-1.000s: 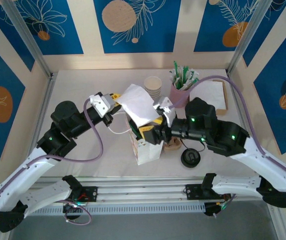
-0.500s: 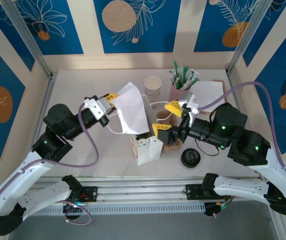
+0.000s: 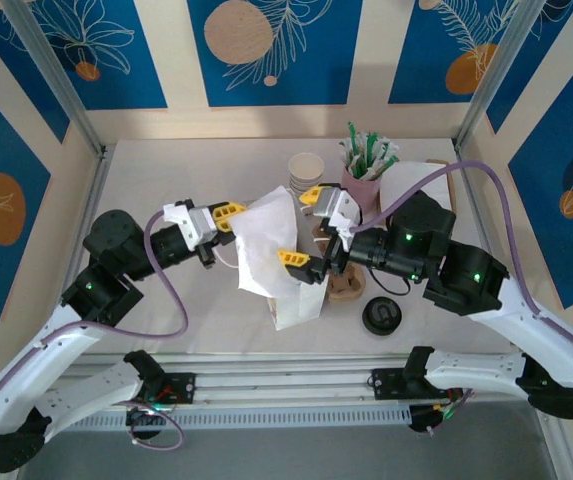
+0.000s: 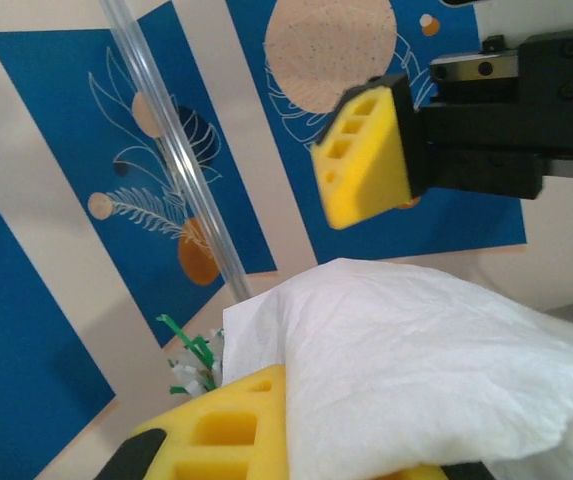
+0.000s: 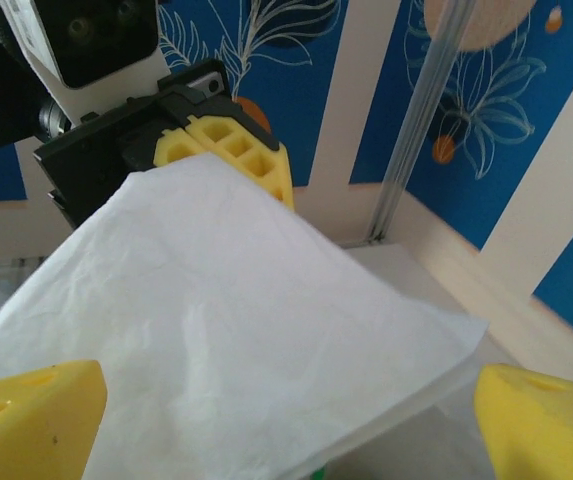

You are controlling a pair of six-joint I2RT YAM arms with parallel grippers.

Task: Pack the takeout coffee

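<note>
**Left pincer clamped on a white napkin, right pincer spread wide at its other side**

From the near edge of the desk [image 3: 181,165] both arms rise and bend inward toward the white paper bag [image 3: 266,245], which stands near the middle with its printed foot on the surface. The left arm climbs from the near-left corner, folds at the elbow left of the bag and runs its forearm roughly level toward it. The right arm sweeps up from the near-right corner, its elbow to the right of the bag and its wrist turned back toward it.

Right of the bag's foot lies a loose round black lid. It is apart from both pincers. A brown carrier [image 3: 346,287] lies between it and the bag.

The left pincer [image 3: 228,211] is closed tight on the napkin's upper left edge, pinching it. The right pincer [image 3: 306,227] stands with its jaws wide apart at the napkin's right side. In the right wrist view the napkin spreads between its yellow fingers, and whether it touches either cannot be told.

Beyond the bag stand a stack of lidless cups [image 3: 306,172] and a pink cup of stirrers [image 3: 364,170].
</note>
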